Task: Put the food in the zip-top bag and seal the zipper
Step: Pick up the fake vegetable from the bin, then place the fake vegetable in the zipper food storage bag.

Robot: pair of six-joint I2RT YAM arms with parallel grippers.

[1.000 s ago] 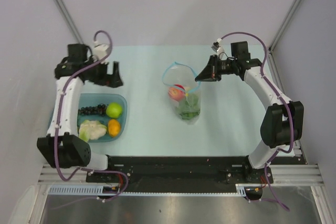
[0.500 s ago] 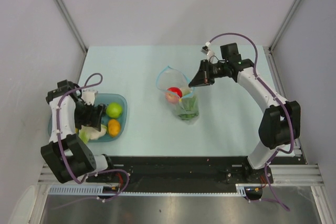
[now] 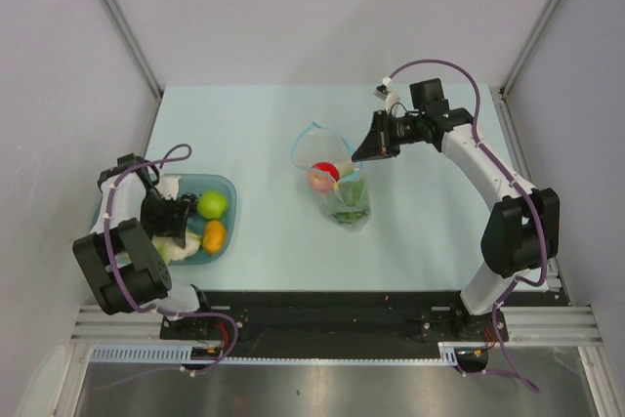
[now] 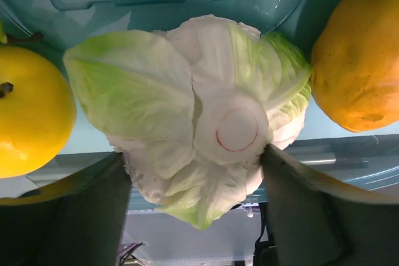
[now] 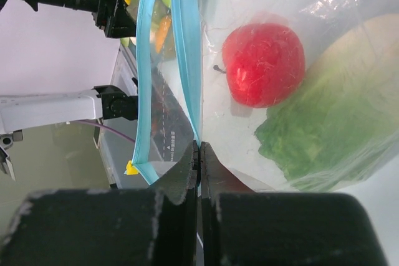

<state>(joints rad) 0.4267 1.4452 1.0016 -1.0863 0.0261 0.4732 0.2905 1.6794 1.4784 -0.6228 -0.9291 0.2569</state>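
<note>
The clear zip-top bag (image 3: 337, 186) stands mid-table with its mouth open. Its blue zipper (image 3: 311, 132) forms a loop, also seen in the right wrist view (image 5: 184, 48). Inside lie a red apple (image 5: 264, 63) and green lettuce (image 5: 324, 135). My right gripper (image 3: 363, 150) is shut on the bag's mouth edge (image 5: 199, 147). My left gripper (image 3: 172, 218) is down in the teal tray (image 3: 228, 186). Its fingers (image 4: 81, 216) straddle a pale green-and-white cabbage piece (image 4: 199, 135).
In the tray a yellow fruit (image 4: 28, 110) and an orange fruit (image 4: 358, 66) flank the cabbage. The top view shows a green fruit (image 3: 213, 204) and the orange fruit (image 3: 213, 235) there. Grey walls enclose the table on three sides.
My left arm swung from the table's back left down into the tray and settled over the cabbage. My right gripper shifted the bag's mouth slightly left, then held still.
</note>
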